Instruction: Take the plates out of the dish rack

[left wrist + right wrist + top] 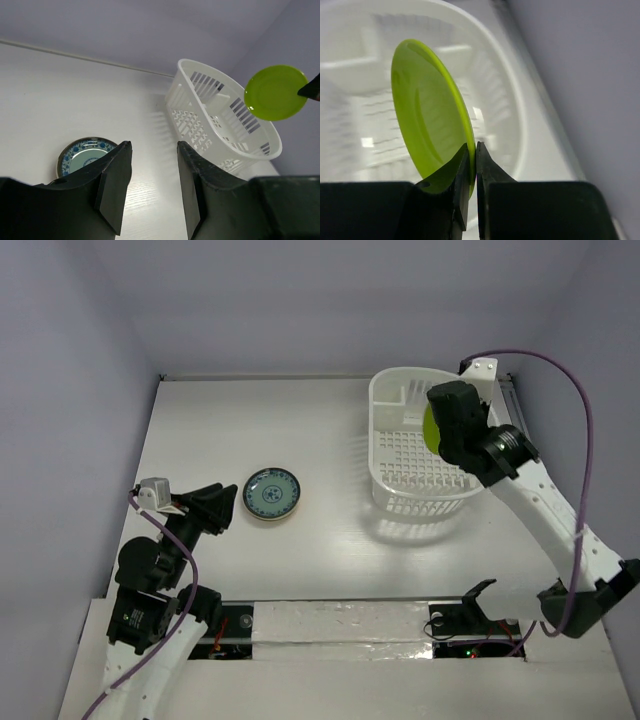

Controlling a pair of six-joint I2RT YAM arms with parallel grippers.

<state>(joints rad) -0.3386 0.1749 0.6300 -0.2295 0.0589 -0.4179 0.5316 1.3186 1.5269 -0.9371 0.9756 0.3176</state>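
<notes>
My left end effector [153, 148] is nearest, low over the left part of the worktop [330, 440]. Its two dark fingers stand partly apart with nothing between them; only bare worktop shows through the gap.

Just beyond its tips, a little to the left in the left wrist view, a blue-patterned plate [271, 494] lies flat on the worktop, face up, with a darker rim around a pale blue centre. It is close to the left fingers but not touching them, and it is well apart from the dish rack [400, 400].

Farther off, at the right side, my right end effector [472, 147] is closed on the rim of the lime green plate [427, 115], one finger on each face. The plate stands on edge, lifted above the rack's rim and over its right half.

The white dish rack sits on the far right of the worktop, close to the back wall, its slotted sides and perforated base in view beneath the held plate.
</notes>
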